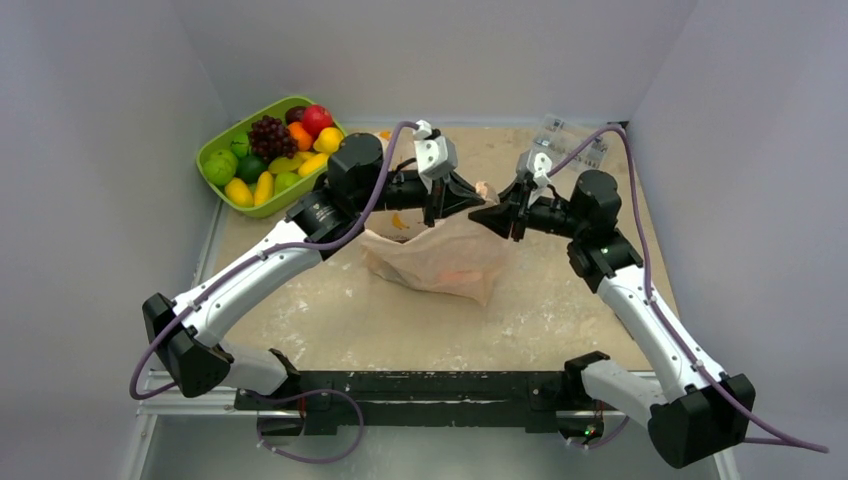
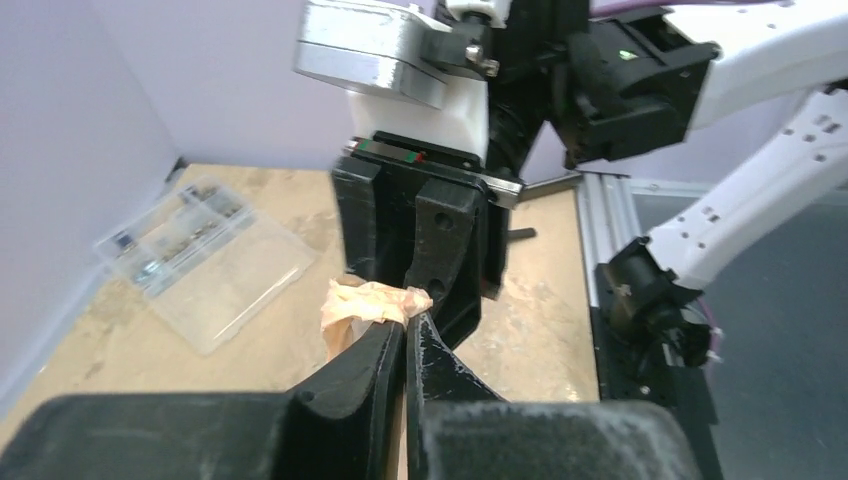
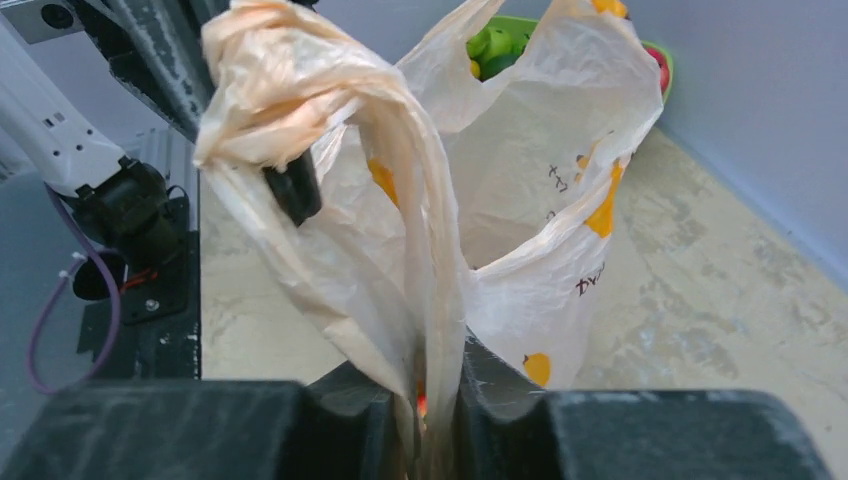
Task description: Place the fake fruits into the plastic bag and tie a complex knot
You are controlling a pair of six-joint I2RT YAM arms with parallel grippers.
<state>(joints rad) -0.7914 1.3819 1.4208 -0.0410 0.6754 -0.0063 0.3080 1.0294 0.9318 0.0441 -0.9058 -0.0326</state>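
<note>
The peach plastic bag [image 1: 440, 262] stands mid-table with its top pulled up between both grippers. My left gripper [image 1: 480, 198] is shut on a bunched strap handle [image 2: 365, 300], which sticks out past its tips [image 2: 408, 325]. Facing it, my right gripper [image 1: 503, 215] is shut on a gathered fold of the plastic bag [image 3: 520, 200], the film pinched between its fingers [image 3: 440, 390]. The fake fruits [image 1: 270, 150] lie heaped in the lime-green tray [image 1: 222, 148] at the back left. No knot is in view. Whether anything is inside the bag is hidden.
A clear box of small packets [image 1: 575, 142] lies at the back right, also visible in the left wrist view [image 2: 200, 260]. Grey walls close in the table on three sides. The two arms almost touch tip to tip above the bag.
</note>
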